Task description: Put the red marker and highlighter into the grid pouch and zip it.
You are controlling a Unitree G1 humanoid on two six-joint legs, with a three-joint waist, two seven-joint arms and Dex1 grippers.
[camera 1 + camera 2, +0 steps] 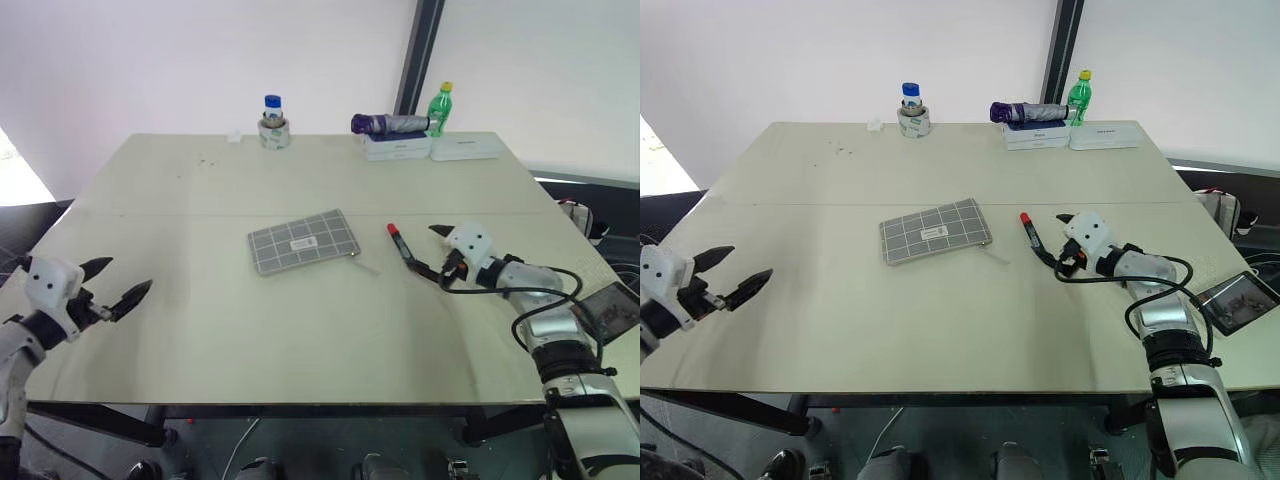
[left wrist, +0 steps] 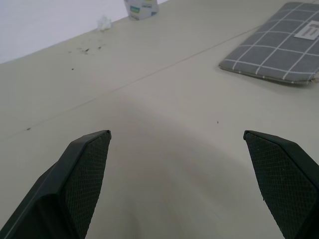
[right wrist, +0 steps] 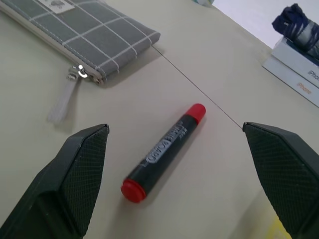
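Head stereo pair looking down over table [image 1: 200,330], wrist views low, close, both sharing grid pouch [image 2: 279,45]

The white flat box [image 3: 299,69] under the folded dark blue umbrella reads "iPhone" on its side, and the box beneath it carries a fainter orange word that looks the same. The slim black marker with red cap [image 3: 167,144] has white lettering along its barrel, too blurred to read. The small white label [image 1: 303,241] on the grey grid-lined fabric pouch [image 1: 300,240] is illegible.

Left gripper [image 1: 115,282] and right gripper [image 1: 433,250], both wide apart, empty.
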